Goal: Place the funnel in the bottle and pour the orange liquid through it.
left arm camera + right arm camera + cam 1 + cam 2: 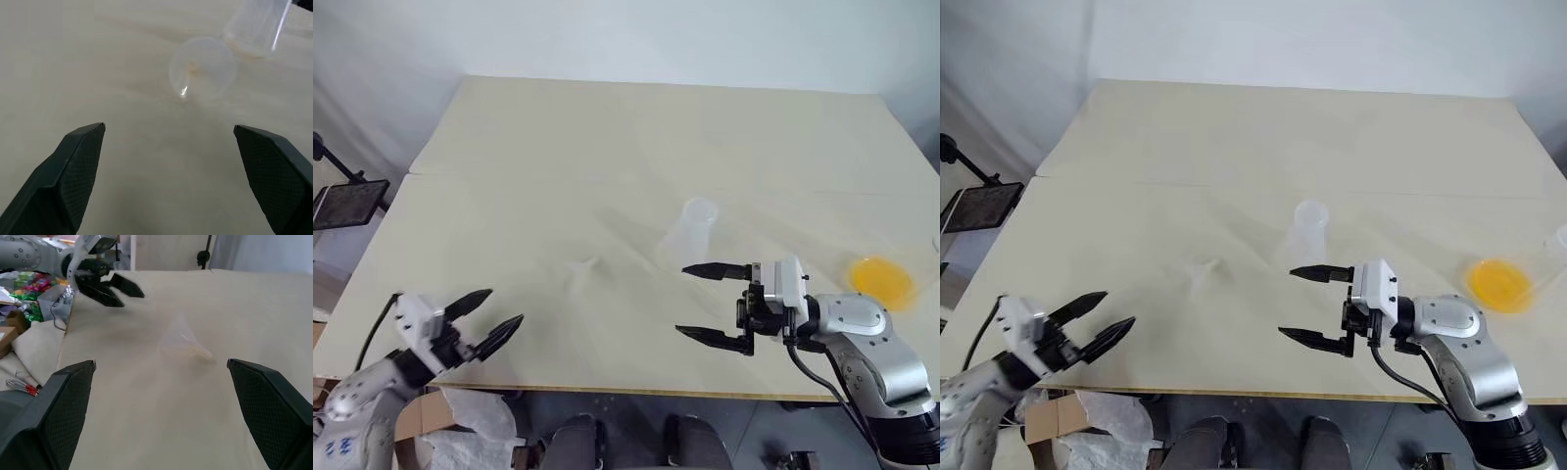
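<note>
Left eye view shows a pale counter [607, 147] with both arms low over its near edge. The left pincer [481, 323] hangs at the near left corner, its two black fingers spread apart and holding nothing. The right pincer [713, 304] is near the middle of the front edge and points toward the left side, with its fingers also spread wide and nothing between them.

Just behind the right pincer stands the bottle [688, 233], clear and colourless, upright on the counter, and not touching the fingers. The funnel [182, 339] lies on its side on the counter between the two pincers; it is very faint, and the right wrist view shows it best, with the cone and the thin spout resting on the surface. In the left wrist view the funnel [203, 70] shows its round mouth, and the bottle [257, 24] stands just beside it.

The orange liquid [881, 279] sits as a bright patch inside a clear vessel near the right edge of the counter, well apart from the bottle and behind the right arm.
</note>
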Controlling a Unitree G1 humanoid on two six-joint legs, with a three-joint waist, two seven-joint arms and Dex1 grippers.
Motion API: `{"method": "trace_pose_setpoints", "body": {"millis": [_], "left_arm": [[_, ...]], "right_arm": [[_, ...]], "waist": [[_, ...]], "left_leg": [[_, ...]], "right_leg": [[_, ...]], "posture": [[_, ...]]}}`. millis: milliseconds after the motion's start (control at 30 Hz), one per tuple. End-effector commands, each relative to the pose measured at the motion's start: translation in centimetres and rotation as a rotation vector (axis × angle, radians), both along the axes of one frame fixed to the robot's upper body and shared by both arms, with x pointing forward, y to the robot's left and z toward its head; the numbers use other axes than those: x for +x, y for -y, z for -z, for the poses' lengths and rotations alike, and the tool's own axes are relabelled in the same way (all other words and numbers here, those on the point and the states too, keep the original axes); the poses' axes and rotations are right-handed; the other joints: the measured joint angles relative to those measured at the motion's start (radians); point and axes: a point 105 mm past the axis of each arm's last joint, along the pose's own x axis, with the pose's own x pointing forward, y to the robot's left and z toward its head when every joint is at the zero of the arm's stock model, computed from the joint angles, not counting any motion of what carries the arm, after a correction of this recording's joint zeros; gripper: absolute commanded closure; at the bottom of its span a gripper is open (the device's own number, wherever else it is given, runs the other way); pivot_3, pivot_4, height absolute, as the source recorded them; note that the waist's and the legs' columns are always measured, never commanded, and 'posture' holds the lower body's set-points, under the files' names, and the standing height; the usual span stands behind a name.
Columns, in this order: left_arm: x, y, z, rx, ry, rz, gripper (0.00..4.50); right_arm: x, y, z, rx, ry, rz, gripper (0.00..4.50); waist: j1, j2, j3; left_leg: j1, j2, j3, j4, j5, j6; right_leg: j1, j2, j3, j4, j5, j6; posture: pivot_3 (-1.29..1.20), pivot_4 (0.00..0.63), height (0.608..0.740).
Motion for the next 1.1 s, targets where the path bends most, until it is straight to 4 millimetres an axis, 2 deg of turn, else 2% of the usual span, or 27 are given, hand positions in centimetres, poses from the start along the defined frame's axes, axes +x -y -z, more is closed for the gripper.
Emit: {"method": "trace_pose_setpoints", "body": {"millis": [33,200,300,333,400,533,867,900,967,1100], "left_arm": [[1.9,1.1,0.0,0.01,0.015,0.006,0.02],[4.1,3.0,0.5,0.017,0.012,0.074,0.02],[4.6,3.9,0.9,0.023,-0.005,0.116,0.02],[4.8,4.1,1.0,0.023,-0.007,0.123,0.41],[5.2,4.2,1.0,0.025,0.002,0.113,0.76],[5.4,4.6,0.5,-0.007,0.007,0.129,1.9],[5.5,5.3,-0.4,-0.027,0.019,0.17,4.24],[5.5,5.4,-0.4,-0.028,0.019,0.171,4.43],[5.5,5.6,-1.2,-0.034,0.042,0.194,4.43],[4.9,6.3,-6.0,-0.058,0.089,0.336,4.43]], "right_arm": [[-0.4,1.0,-0.7,-0.006,0.022,0.04,0.0],[-0.8,1.6,-0.7,-0.005,0.022,0.101,0.0],[-0.9,1.7,-0.8,-0.001,0.028,0.128,0.0],[-0.9,1.8,-0.8,0.001,0.029,0.136,0.0],[-0.9,1.8,-0.8,0.002,0.03,0.148,0.0],[-0.9,2.1,-0.6,0.009,0.031,0.178,0.0],[-1.1,2.3,-0.3,0.021,0.039,0.21,0.0],[-1.1,2.2,-0.3,0.023,0.04,0.211,0.0],[-1.1,2.0,-0.6,0.029,0.051,0.212,0.0],[-0.7,1.5,-3.2,0.165,0.115,0.272,0.0]], "waist": [[-0.001,0.0,0.0],[-0.008,0.0,0.0],[-0.006,0.0,0.0],[-0.006,0.0,0.0],[-0.005,0.0,0.0],[-0.003,0.0,0.0],[-0.001,0.0,0.0],[-0.001,0.0,0.0],[-0.001,0.0,0.0],[-0.002,0.0,0.0]], "left_leg": [[0.0,0.0,0.0,0.0,0.0,0.0],[0.0,0.002,0.003,-0.001,0.0,0.0],[0.0,0.002,0.004,-0.001,0.0,0.0],[0.0,0.002,0.004,-0.001,0.0,0.0],[0.0,0.002,0.004,-0.001,0.0,0.0],[0.0,0.002,0.004,-0.001,0.0,0.0],[0.0,0.002,0.004,-0.001,0.0,0.0],[0.0,0.002,0.004,-0.001,0.0,0.0],[0.0,0.002,0.004,-0.001,0.0,0.0],[0.0,0.003,0.004,0.0,0.0,0.0]], "right_leg": [[0.0,0.0,0.0,0.0,0.0,0.0],[-0.002,0.003,0.0,0.0,0.0,0.0],[-0.002,0.004,0.0,-0.001,0.0,0.0],[-0.002,0.004,0.0,-0.001,0.0,0.0],[-0.002,0.004,0.001,-0.001,0.0,0.0],[-0.002,0.004,0.001,-0.001,0.0,0.0],[-0.002,0.004,0.002,-0.001,0.0,0.0],[-0.002,0.004,0.002,-0.001,0.0,0.0],[-0.001,0.004,0.002,-0.001,0.0,0.0],[-0.002,0.005,0.002,0.0,0.0,0.0]], "posture": [[0.0,0.15,0.74],[0.0,0.15,0.74],[0.0,0.15,0.74],[0.0,0.15,0.74],[0.0,0.15,0.74],[0.0,0.15,0.74],[0.0,0.15,0.74],[0.0,0.15,0.74],[0.0,0.15,0.74],[0.0,0.15,0.74]]}}
